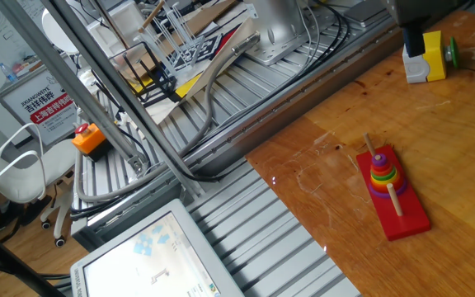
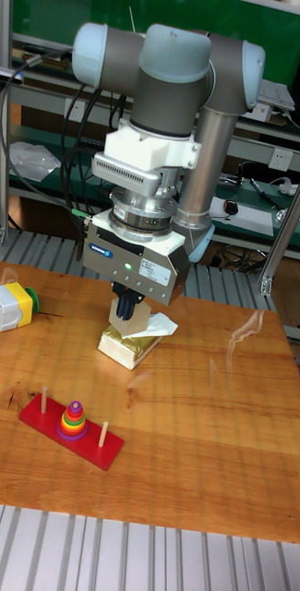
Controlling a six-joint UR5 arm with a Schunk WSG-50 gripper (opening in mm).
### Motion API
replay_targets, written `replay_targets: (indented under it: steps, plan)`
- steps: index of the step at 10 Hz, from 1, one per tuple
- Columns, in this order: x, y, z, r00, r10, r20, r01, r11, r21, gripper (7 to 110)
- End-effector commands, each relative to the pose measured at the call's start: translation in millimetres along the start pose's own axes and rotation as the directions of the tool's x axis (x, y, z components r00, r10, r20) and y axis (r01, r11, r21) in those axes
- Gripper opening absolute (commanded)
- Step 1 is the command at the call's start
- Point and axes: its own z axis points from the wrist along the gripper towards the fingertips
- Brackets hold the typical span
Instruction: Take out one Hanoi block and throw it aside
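Hanging under the grey arm (image 2: pixel 173 83), the tool (image 2: pixel 126 314) points straight down with its dark fingers close together, though whether they clamp anything cannot be told; it sits just above a flat gold-wrapped packet (image 2: pixel 127 343) with a white slip on top. At about seven o'clock from the tool in the tall fixed view, well apart from it, stands the red peg base (image 2: pixel 72 432), a long slab running from upper left to lower right with three thin wooden pegs in a row. Rings are stacked on the middle peg, red over yellow and green, and the Hanoi block (image 2: pixel 73 431) lies at the bottom of that stack as the widest ring, purple, flat on the base with its hole axis upright along the peg. In the fixed view the purple edge (image 1: pixel 379 191) shows only as a thin rim below the others. At nine o'clock from the tool rests a white and yellow box (image 2: pixel 9 306) with a green knob on its side. Everything stands on a glossy orange-brown wooden counter (image 2: pixel 196 425), bordered by ribbed aluminium rails (image 1: pixel 254 223), cables and a white chair (image 1: pixel 11 173).
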Motion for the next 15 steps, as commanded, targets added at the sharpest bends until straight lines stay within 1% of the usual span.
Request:
replay_targets:
  steps: [1,2,3,4,6,8,10,13,15]
  plan:
    - [6.1,3.1,-1.3,1.0,-0.01,-0.026,0.01,1.0,-0.015,7]
    - [6.4,4.3,-1.3,1.0,-0.009,-0.026,0.008,1.0,-0.02,7]
    - [2.3,6.1,-1.4,1.0,-0.007,-0.012,0.007,1.0,-0.028,7]
    - [-4.6,4.2,-1.9,1.0,-0.01,0.006,0.011,1.0,-0.023,7]
    - [-16.0,3.9,-5.4,1.0,-0.026,0.004,0.026,0.999,-0.038,7]
    - [-30.2,3.8,-12.7,0.999,-0.039,-0.012,0.039,0.998,-0.046,7]
    - [-45.6,2.2,-17.0,0.999,-0.05,-0.003,0.05,0.998,-0.03,7]
    - [-62.1,9.3,-17.1,0.998,-0.07,0.0,0.07,0.997,-0.028,7]
    - [-76.5,8.4,-20.1,0.995,-0.102,-0.003,0.102,0.994,-0.025,7]
